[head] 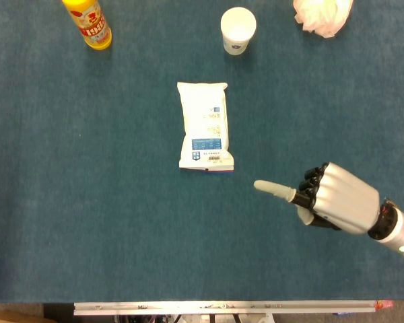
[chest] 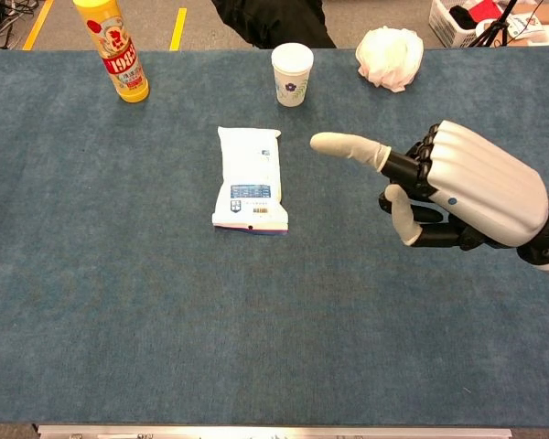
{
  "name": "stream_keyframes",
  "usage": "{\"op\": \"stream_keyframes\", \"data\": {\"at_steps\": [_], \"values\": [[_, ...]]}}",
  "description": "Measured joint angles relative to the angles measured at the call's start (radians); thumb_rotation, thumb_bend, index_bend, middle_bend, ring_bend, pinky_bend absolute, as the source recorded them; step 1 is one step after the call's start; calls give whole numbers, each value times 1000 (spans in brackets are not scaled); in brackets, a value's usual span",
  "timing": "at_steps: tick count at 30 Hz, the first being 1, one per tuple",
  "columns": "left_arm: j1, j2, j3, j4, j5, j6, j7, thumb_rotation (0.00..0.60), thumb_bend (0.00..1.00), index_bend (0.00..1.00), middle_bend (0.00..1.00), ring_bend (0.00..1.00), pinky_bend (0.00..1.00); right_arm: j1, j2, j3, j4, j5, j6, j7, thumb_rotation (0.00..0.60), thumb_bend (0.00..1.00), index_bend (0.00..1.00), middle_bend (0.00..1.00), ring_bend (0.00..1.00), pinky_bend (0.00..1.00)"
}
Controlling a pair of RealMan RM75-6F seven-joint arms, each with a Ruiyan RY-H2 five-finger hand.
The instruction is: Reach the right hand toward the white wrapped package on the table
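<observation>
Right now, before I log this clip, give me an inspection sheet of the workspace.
Surface: blue carpeted table.
Job's things: white wrapped package lies flat mid-table, untouched.
Clutter: yellow bottle, paper cup and crumpled white wrap along the far edge.
Hands: right hand has one finger extended toward the package, the others curled, holding nothing; left hand not in view.
Cables: some tangled on the floor beyond the table.
Surroundings: floor with yellow tape and a basket beyond the table.

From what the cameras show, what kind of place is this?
Probably a lab or workshop test bench: blue felt-covered table, yellow floor tape behind it, a basket of clutter, and staged groceries like the white wrapped package.
</observation>
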Motion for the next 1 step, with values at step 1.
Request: {"op": "stream_keyframes", "data": {"at_steps": [1], "values": [[-2,-1,0,0,0,-2,1,600,472,234,248,137,67,-1,1,0,0,3,3,-1,600,924,0,1000,1000,1000]]}}
